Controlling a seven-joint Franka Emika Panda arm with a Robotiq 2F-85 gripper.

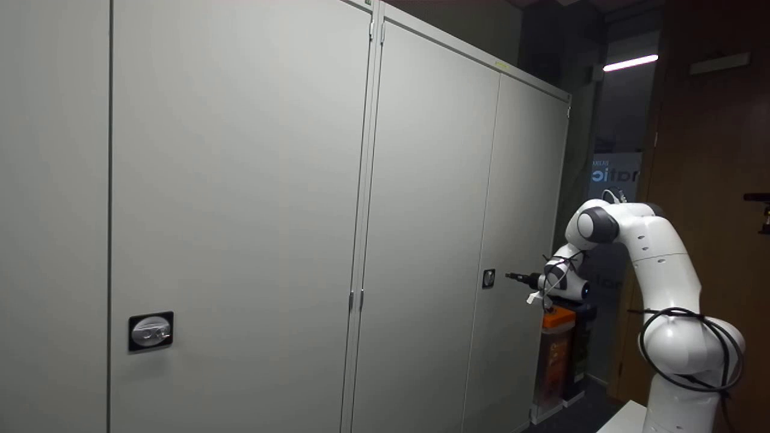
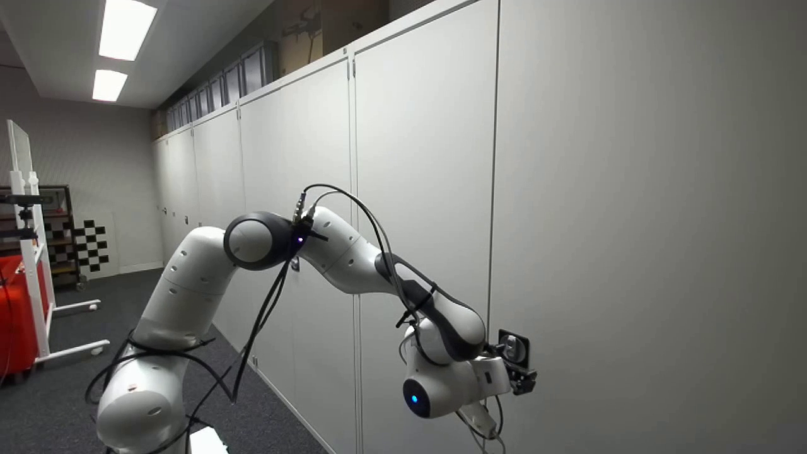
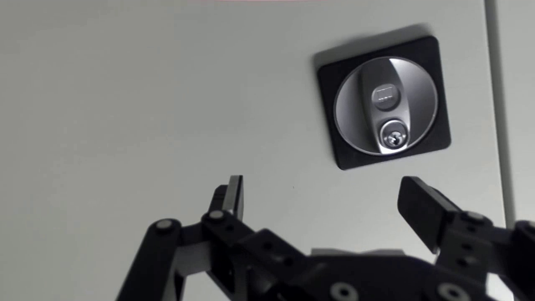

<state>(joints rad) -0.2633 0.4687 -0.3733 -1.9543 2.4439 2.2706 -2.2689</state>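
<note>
In the wrist view my gripper (image 3: 322,180) stands open, its two dark fingers wide apart with only pale cabinet surface behind the gap. Above and right of that gap is a cabinet handle (image 3: 386,106): a round silver dial with a keyhole, set in a black square plate that looks tilted in this view. To the handle's right runs a door seam (image 3: 497,104). An exterior view has the gripper (image 1: 509,275) pointing at the cabinet door (image 1: 523,180), slightly apart from the handle (image 1: 488,278). In another exterior view the gripper partly overlaps the handle (image 2: 515,348).
Tall grey cabinets (image 1: 240,180) form a long wall, with a second handle (image 1: 151,331) on a nearer door. A bin with an orange top (image 1: 558,317) stands beneath the wrist. Cables (image 2: 265,302) hang from the arm. A wheeled whiteboard stand (image 2: 39,252) and a red object (image 2: 16,321) are farther off.
</note>
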